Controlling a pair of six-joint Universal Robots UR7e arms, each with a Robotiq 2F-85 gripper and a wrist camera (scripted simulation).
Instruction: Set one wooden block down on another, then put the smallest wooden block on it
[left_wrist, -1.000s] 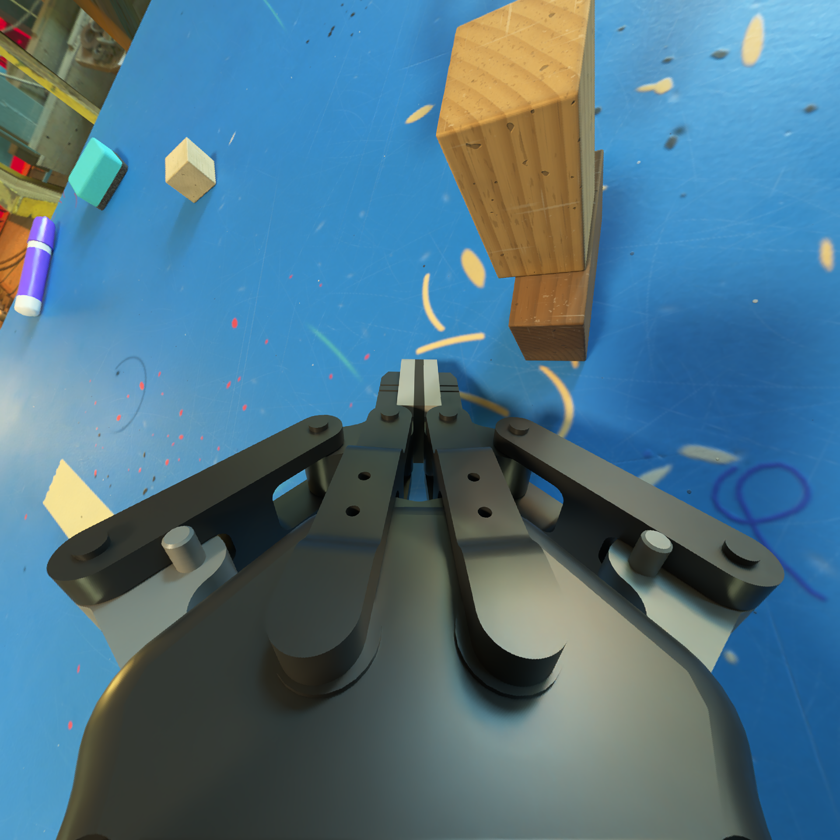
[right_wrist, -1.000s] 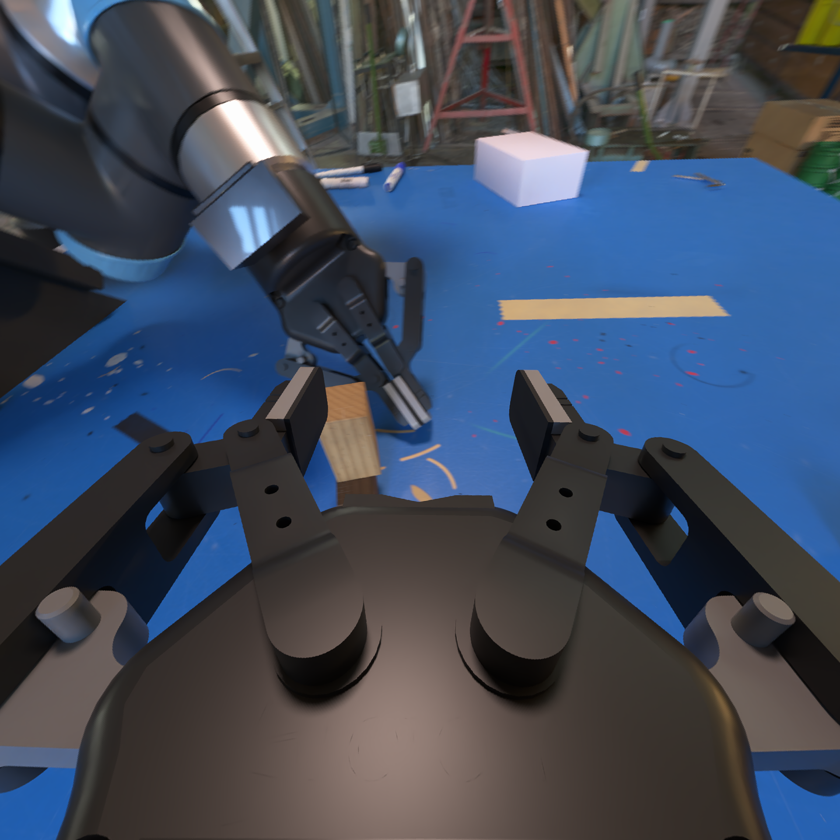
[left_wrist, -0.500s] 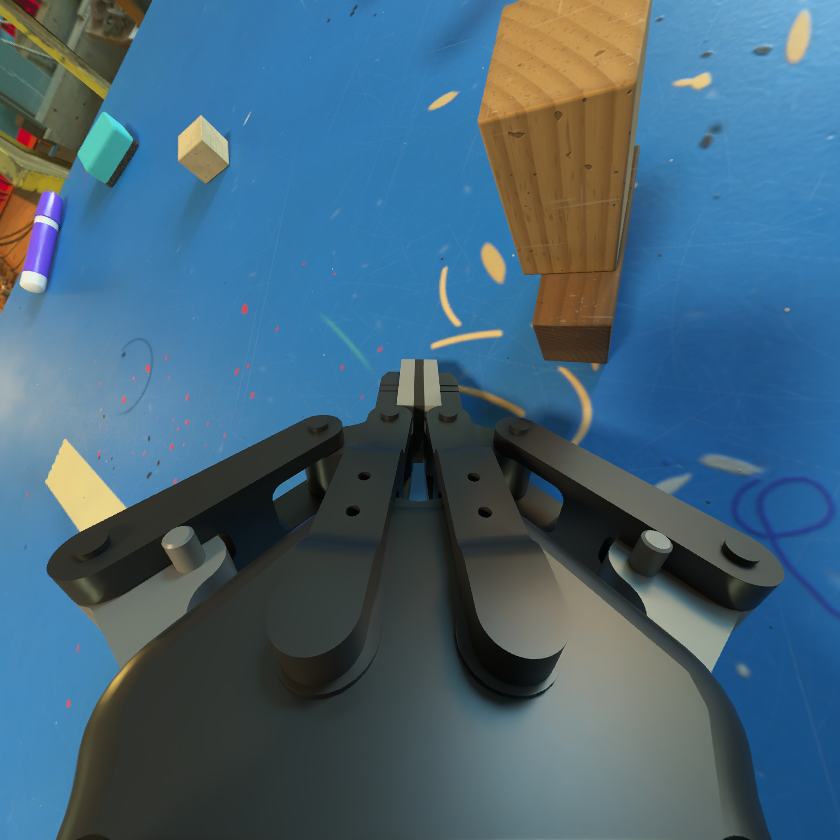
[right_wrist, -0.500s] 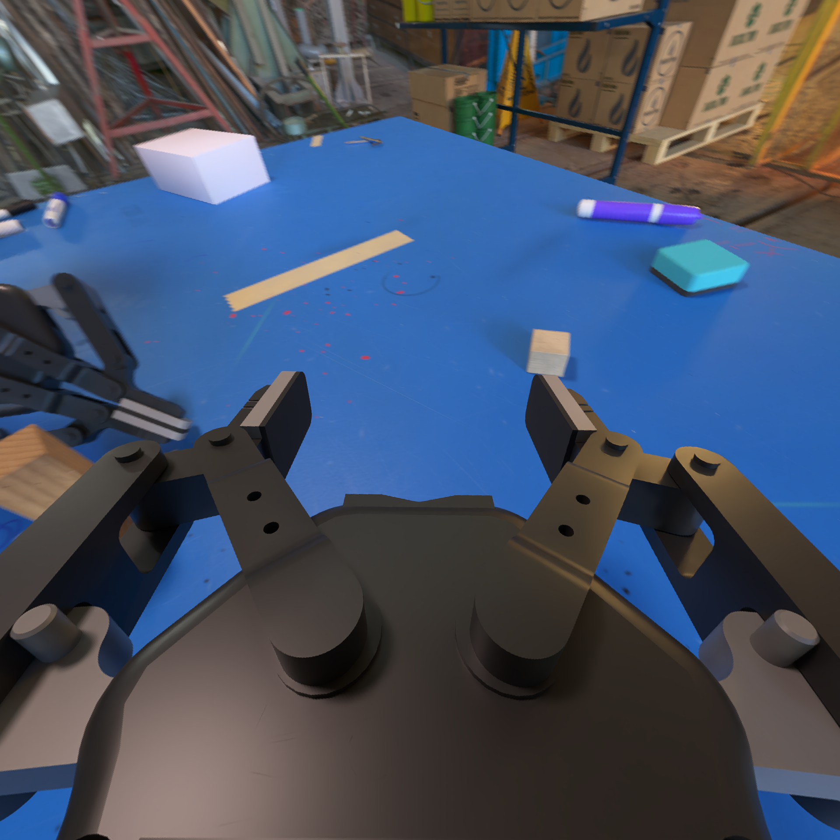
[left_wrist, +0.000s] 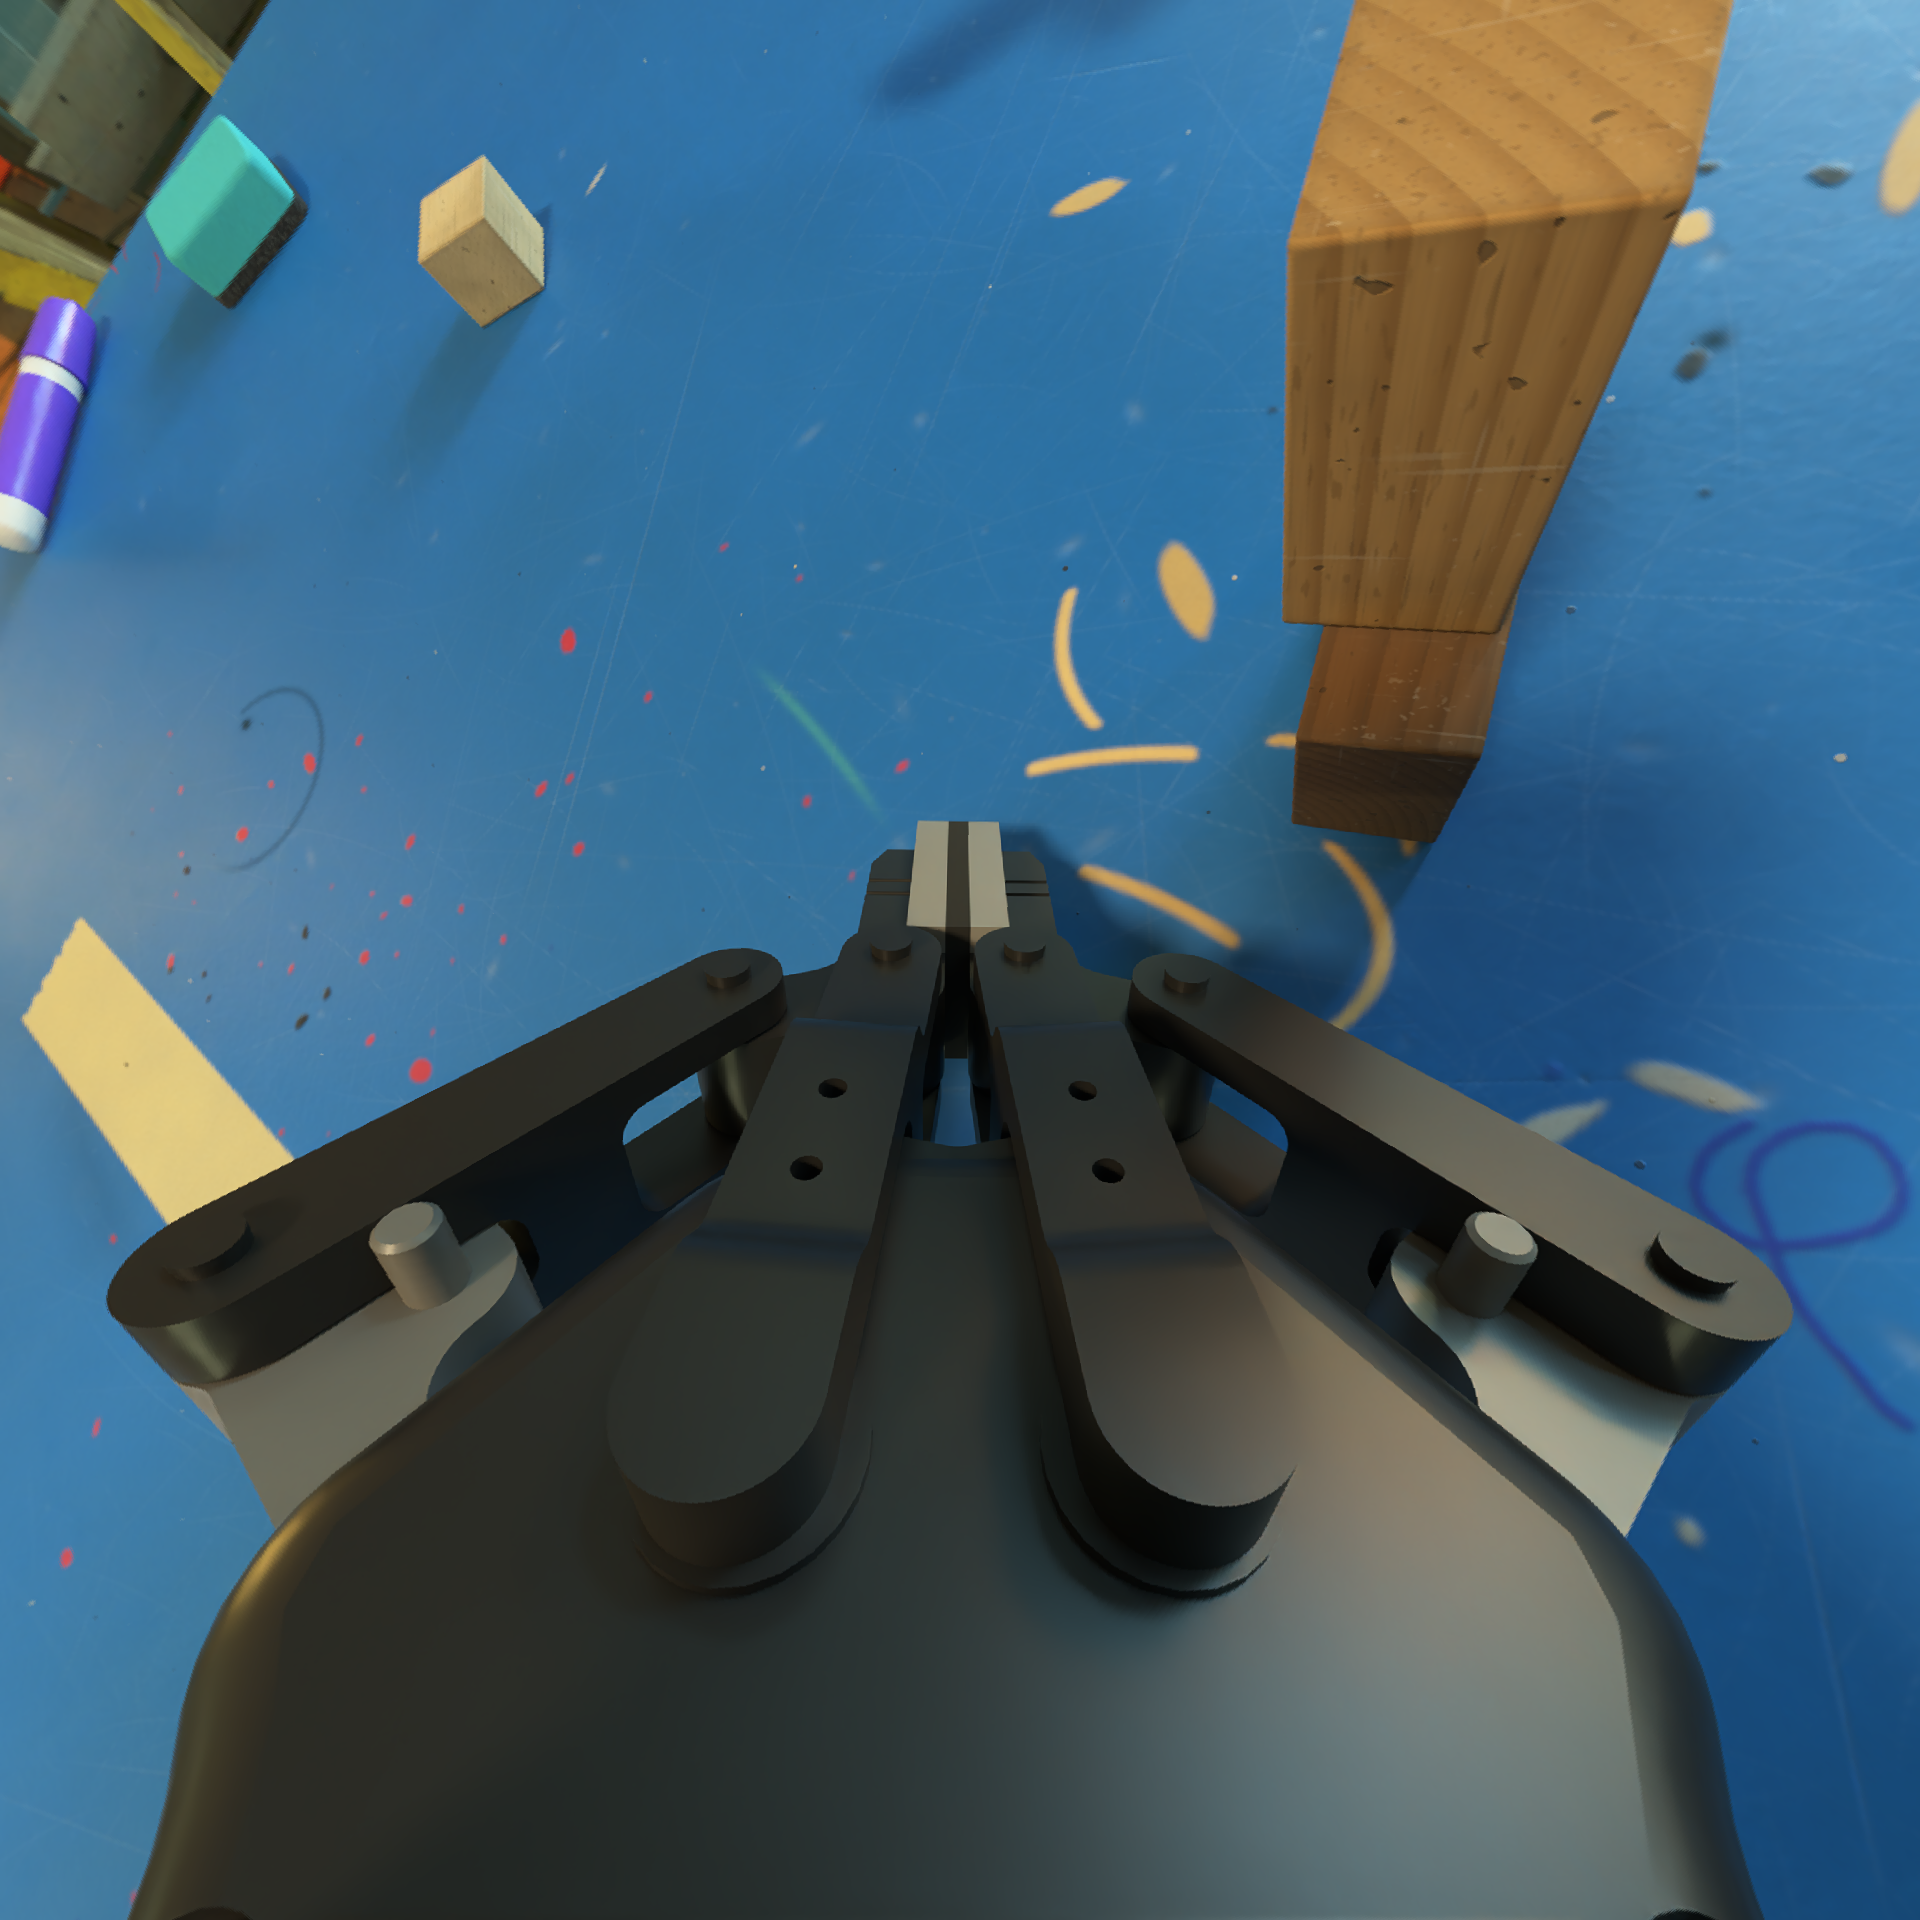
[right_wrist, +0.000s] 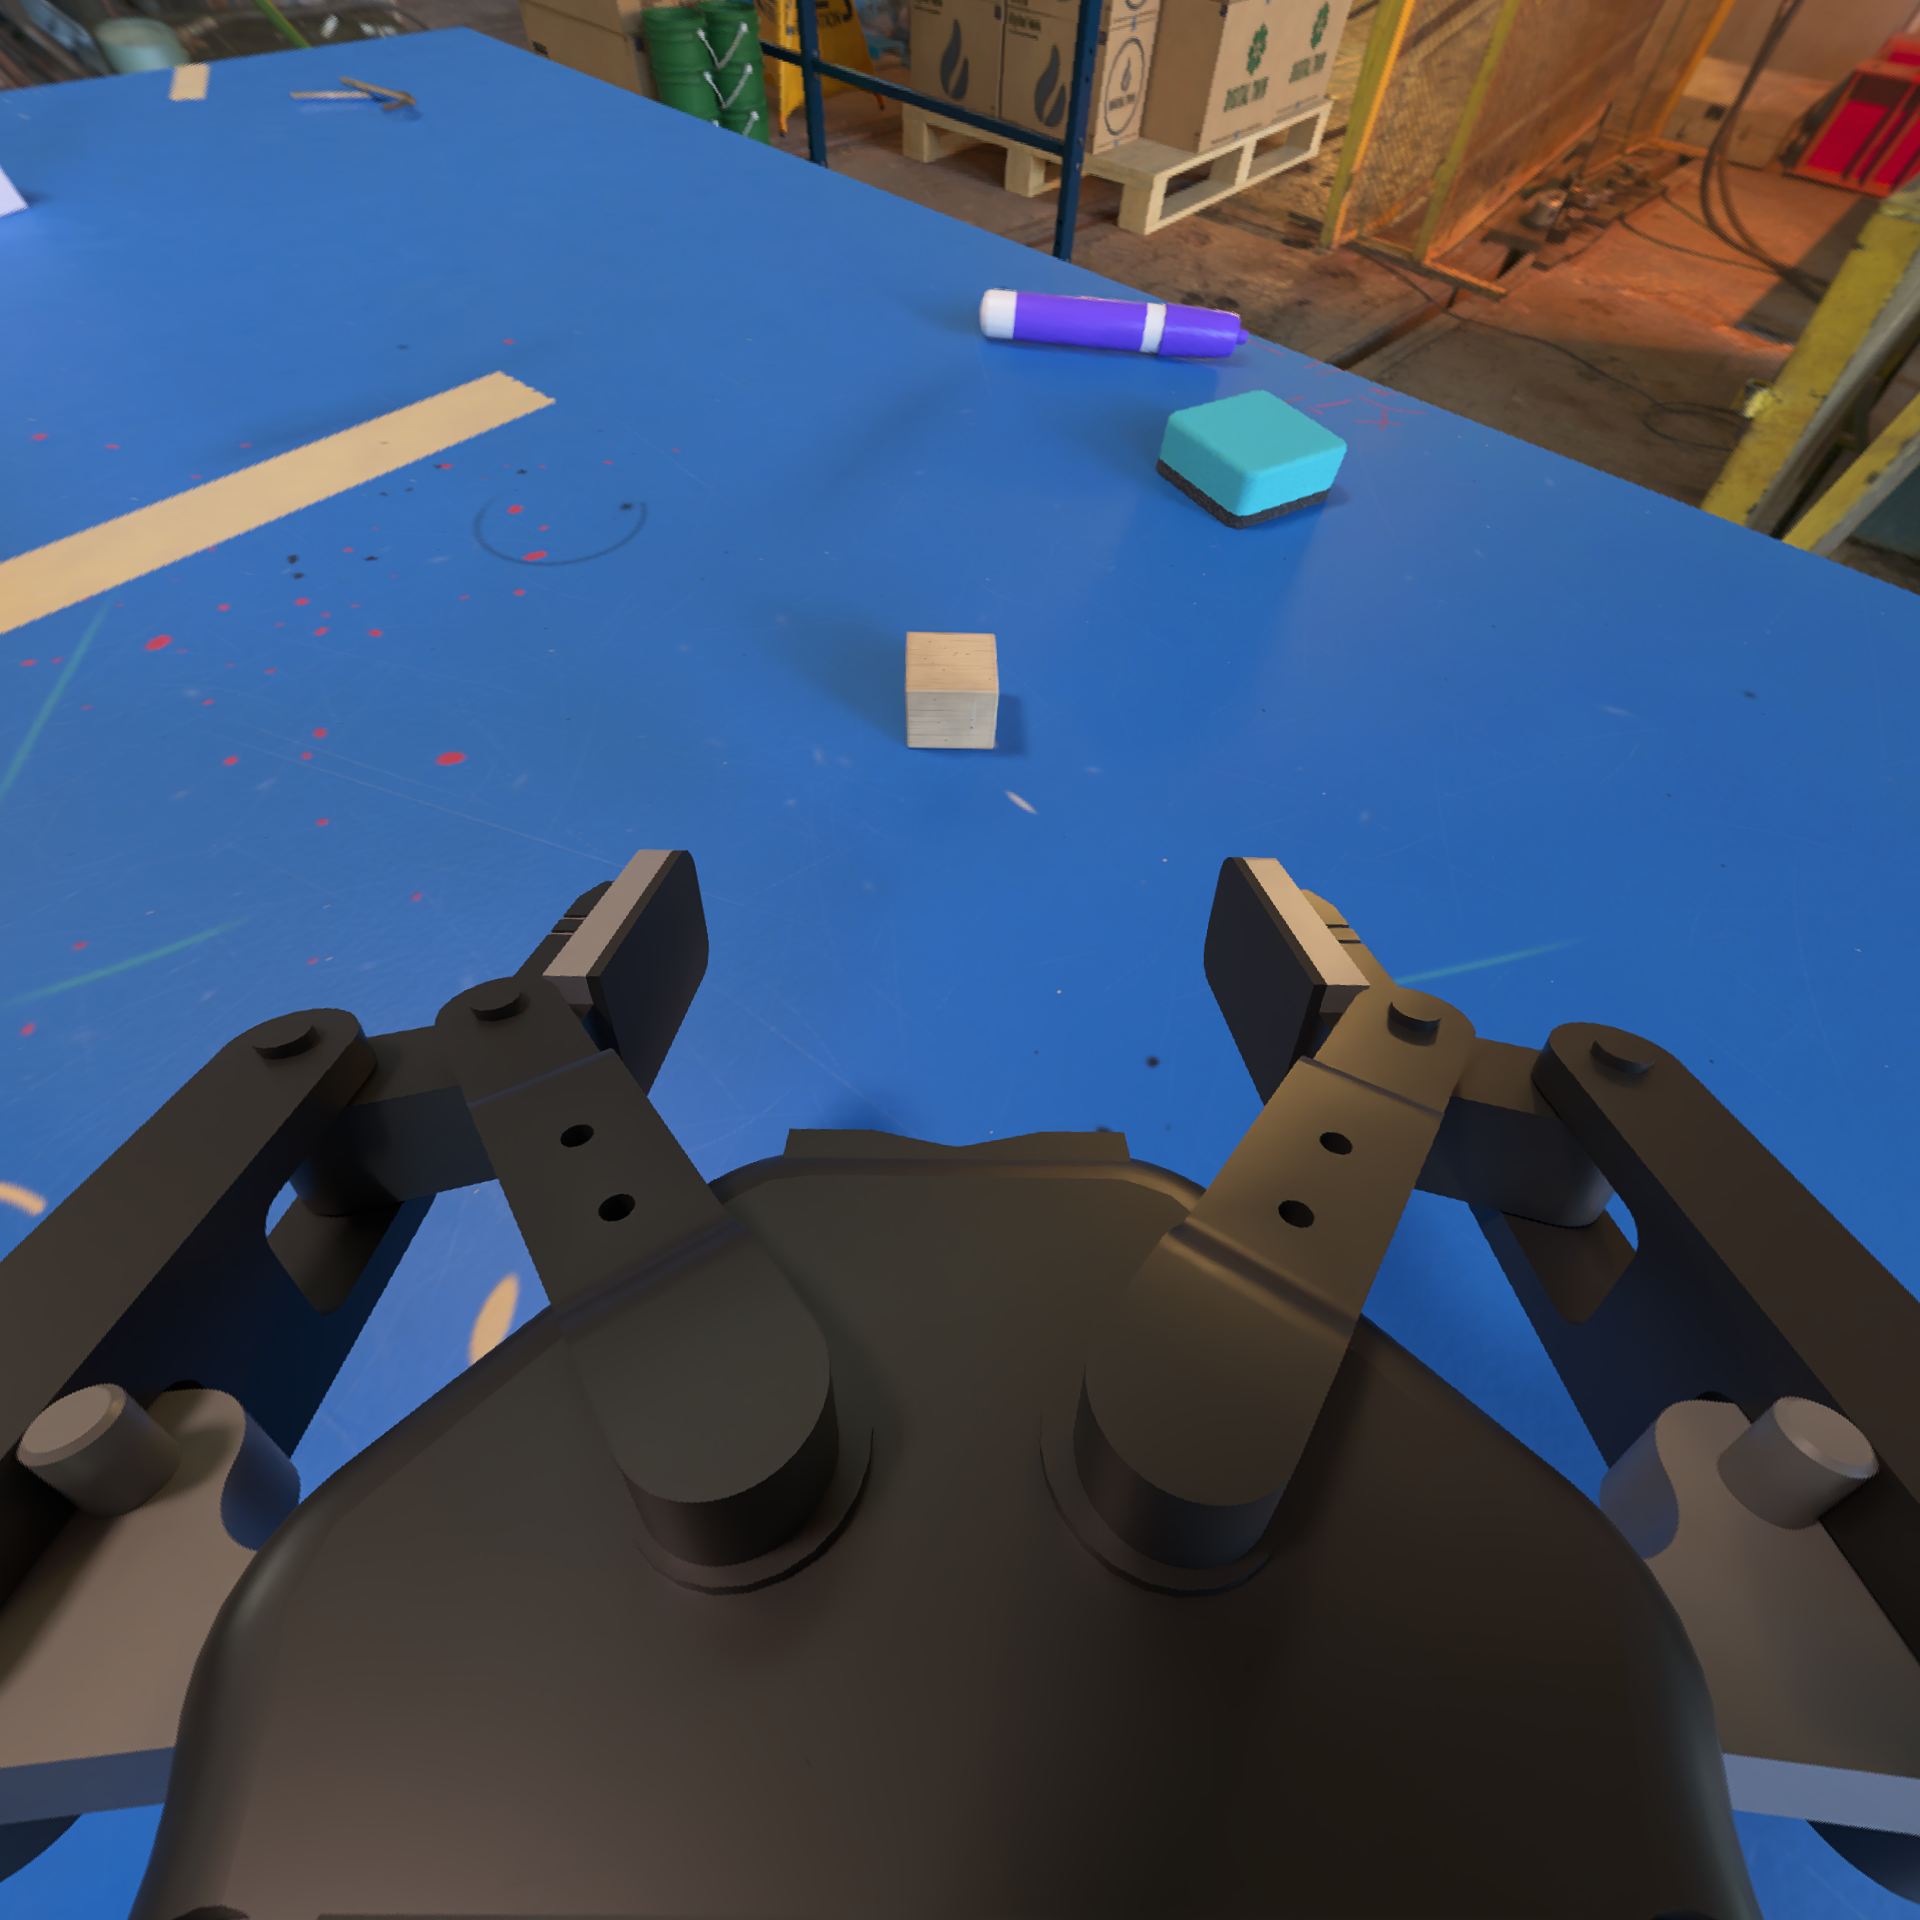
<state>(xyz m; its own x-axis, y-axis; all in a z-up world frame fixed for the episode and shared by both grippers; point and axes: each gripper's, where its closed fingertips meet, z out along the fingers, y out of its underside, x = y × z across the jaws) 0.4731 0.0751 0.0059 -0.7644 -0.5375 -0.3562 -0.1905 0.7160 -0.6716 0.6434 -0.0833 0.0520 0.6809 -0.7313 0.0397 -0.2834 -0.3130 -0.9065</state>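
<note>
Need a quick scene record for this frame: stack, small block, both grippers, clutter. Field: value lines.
stack: large light block resting on the darker block, on the blue table
small cube: pale small cube alone on the table, untouched
left gripper: left gripper jaws shut, empty, beside the stack
right gripper: right gripper jaws open, empty, facing the small cube
clutter: teal eraser, purple marker, tape strip
step left: small cube not yet on the stack
</note>
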